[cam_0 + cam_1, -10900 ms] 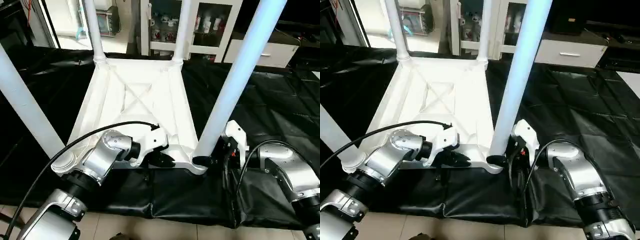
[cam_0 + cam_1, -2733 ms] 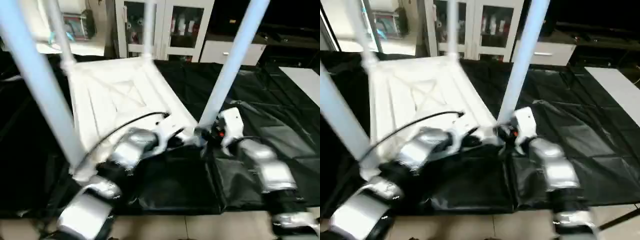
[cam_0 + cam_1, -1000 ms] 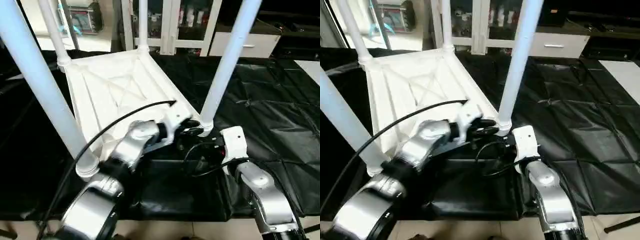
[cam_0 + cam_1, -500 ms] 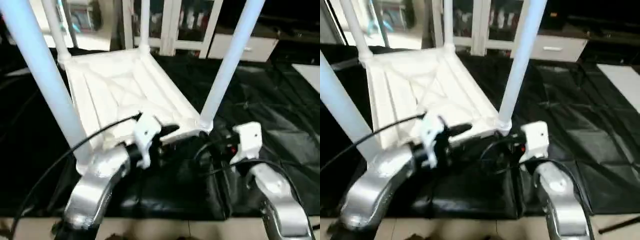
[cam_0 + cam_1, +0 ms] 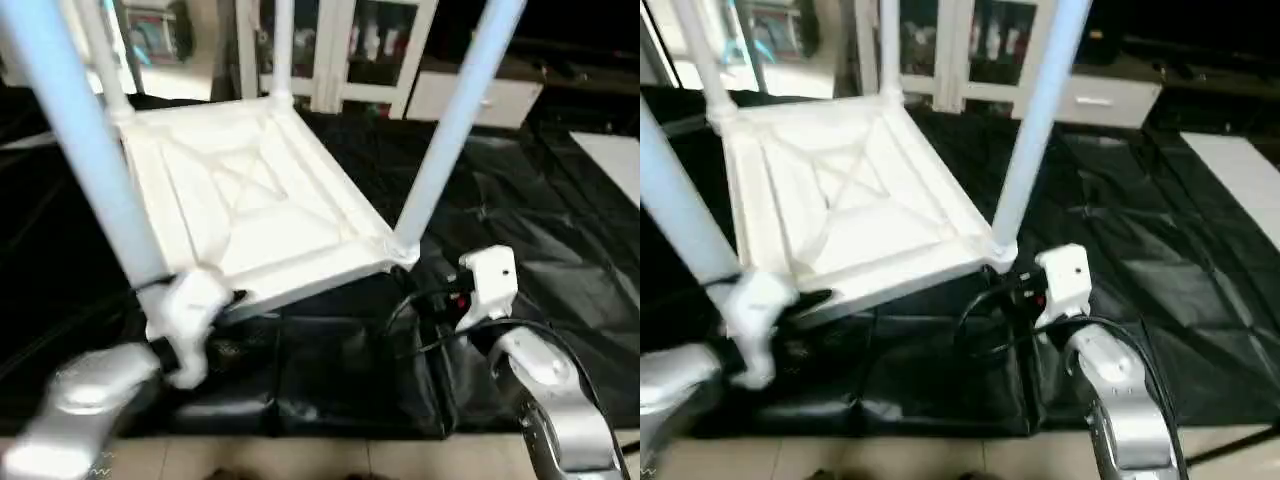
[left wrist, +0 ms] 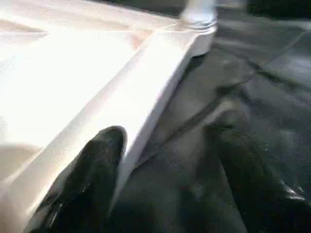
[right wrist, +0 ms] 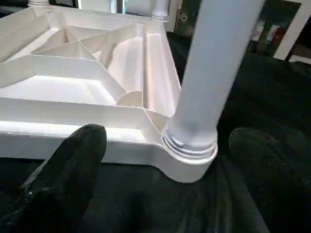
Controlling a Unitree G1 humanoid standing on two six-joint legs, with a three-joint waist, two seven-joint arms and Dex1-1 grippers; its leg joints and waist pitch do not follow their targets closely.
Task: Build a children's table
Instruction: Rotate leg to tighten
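Both grippers, left gripper (image 6: 160,184) and right gripper (image 7: 165,179), gape empty beside the upside-down table (image 5: 250,200); a careless bump could loosen a leg (image 5: 455,125).

white children's table (image 5: 250,200), upside down, four legs upright, ribbed X-braced underside up
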